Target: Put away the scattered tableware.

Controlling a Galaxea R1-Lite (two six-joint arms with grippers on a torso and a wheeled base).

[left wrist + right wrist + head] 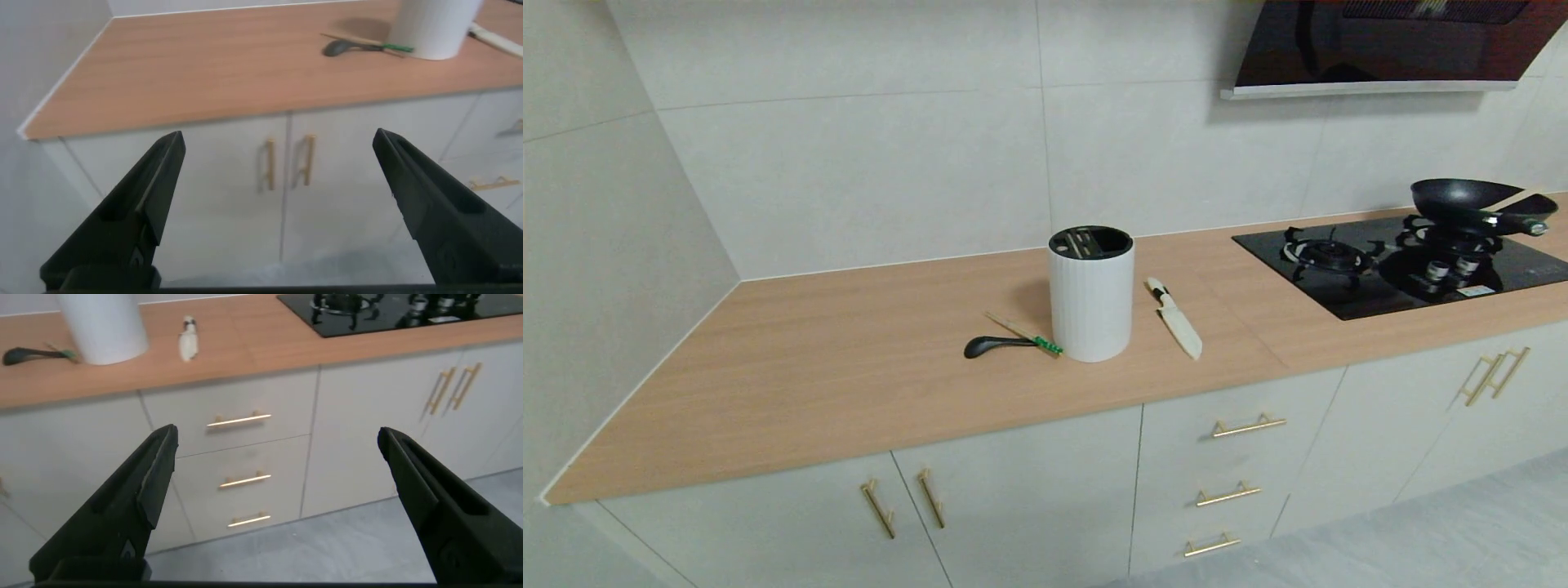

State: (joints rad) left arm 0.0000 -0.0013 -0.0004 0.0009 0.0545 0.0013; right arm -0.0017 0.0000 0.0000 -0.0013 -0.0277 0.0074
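Observation:
A white ribbed utensil holder [1092, 294] with a black slotted top stands on the wooden countertop [833, 367]. Left of it lie a black spoon [990, 345] and wooden chopsticks [1023, 332] with green ends. A cream-coloured knife [1175, 318] lies to its right. My left gripper [278, 155] is open, low in front of the cabinet doors, with the holder [433, 28] and the spoon [347, 47] far off. My right gripper [278, 453] is open too, facing the drawers, with the holder [102, 327] and the knife [189, 340] on the counter above.
A black gas hob [1405, 261] carries a black wok [1474, 204] at the counter's right end, under a range hood [1380, 49]. Cabinet doors [768, 523] and drawers with gold handles [1248, 426] run below. Tiled walls close the back and left.

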